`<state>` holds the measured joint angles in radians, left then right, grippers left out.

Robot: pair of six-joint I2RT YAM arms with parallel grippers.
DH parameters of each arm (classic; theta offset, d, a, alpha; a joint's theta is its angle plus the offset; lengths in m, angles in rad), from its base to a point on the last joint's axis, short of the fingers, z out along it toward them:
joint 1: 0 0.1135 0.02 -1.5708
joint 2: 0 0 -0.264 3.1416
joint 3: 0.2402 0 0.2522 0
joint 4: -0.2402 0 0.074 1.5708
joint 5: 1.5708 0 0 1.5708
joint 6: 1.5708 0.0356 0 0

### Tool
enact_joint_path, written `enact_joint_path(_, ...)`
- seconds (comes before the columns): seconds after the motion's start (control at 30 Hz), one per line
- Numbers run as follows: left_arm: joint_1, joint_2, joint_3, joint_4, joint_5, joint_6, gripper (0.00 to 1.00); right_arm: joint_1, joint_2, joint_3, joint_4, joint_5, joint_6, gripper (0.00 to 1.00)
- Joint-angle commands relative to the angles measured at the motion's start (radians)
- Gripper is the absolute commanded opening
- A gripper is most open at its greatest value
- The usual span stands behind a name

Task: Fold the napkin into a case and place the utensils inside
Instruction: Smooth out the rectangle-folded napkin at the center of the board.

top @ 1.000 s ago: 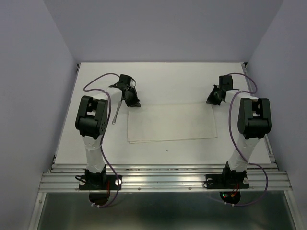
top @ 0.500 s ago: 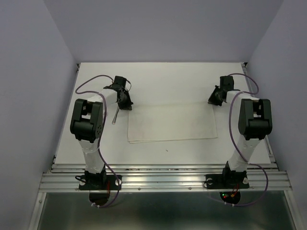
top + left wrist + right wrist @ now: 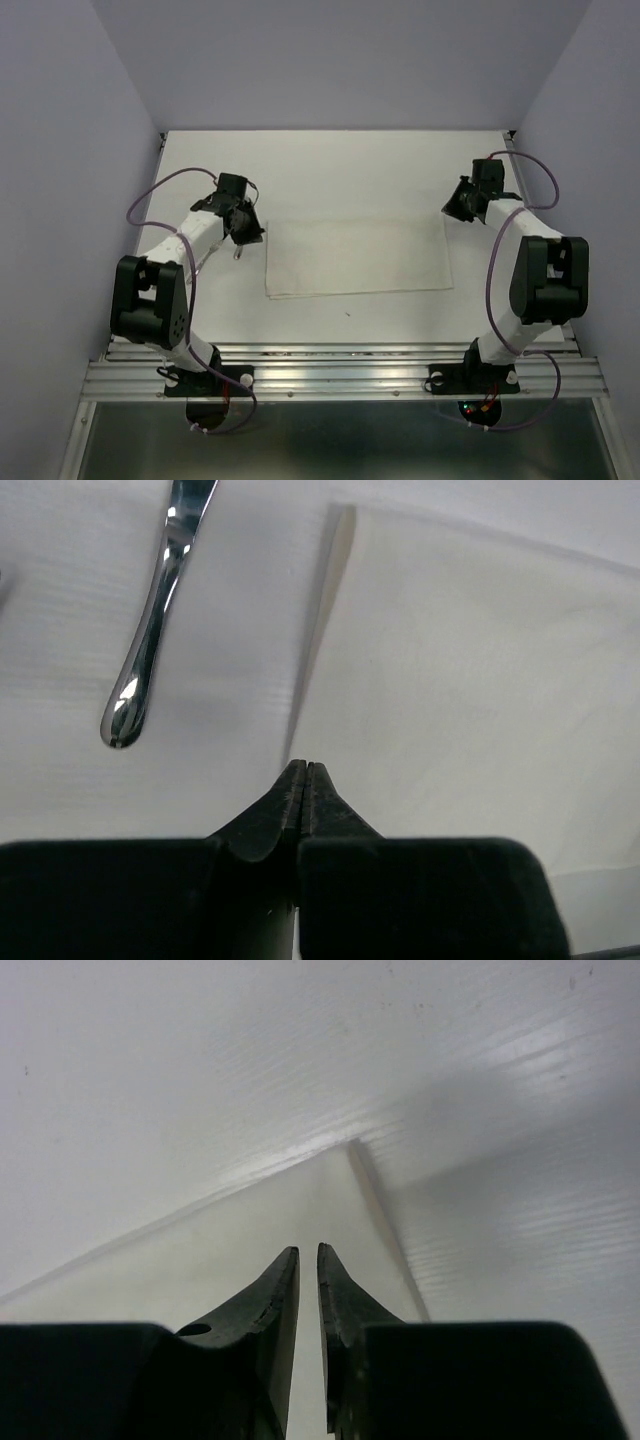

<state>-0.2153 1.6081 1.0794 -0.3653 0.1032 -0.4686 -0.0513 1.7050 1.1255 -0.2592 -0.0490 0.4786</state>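
Note:
The napkin (image 3: 357, 256) lies flat on the table as a wide white rectangle, folded, with a layered left edge (image 3: 325, 600). One shiny utensil (image 3: 150, 650) lies just left of it, and its end (image 3: 237, 252) pokes out under my left arm. My left gripper (image 3: 248, 232) hovers at the napkin's far left corner, shut (image 3: 303, 767) with nothing in it. My right gripper (image 3: 458, 207) sits at the far right corner (image 3: 345, 1150); its jaws (image 3: 308, 1252) are slightly open, with only napkin showing below the gap. No case is formed.
The white table (image 3: 350, 165) has pale walls on three sides. An aluminium rail (image 3: 340, 375) with both arm bases runs along the near edge. Purple cables loop beside each arm.
My left arm has swung out to the left and its shut gripper has drifted left and nearer. My right gripper has pulled back a little and its jaws have parted. The napkin has not moved.

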Motion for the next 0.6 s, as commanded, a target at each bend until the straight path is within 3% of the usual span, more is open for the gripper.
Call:
enact_joint_path(0.0, -0.036, -0.124, -0.13, -0.083, -0.034, -0.063, 0.09, 0.028, -0.079, -0.055, -0.005, -0.038, 0.009, 0.21)
enact_joint_path(0.07, -0.056, -0.157, -0.215, -0.095, -0.023, -0.106, 0.2, 0.043, -0.103, -0.081, -0.02, -0.032, 0.002, 0.22)
enact_joint_path(0.2, -0.091, -0.238, -0.318, -0.096, -0.005, -0.177, 0.32, 0.056, -0.136, -0.128, -0.031, -0.029, -0.005, 0.24)
enact_joint_path(0.57, -0.124, -0.209, -0.371, -0.069, -0.014, -0.205, 0.33, 0.056, -0.136, -0.161, -0.038, -0.018, -0.024, 0.25)
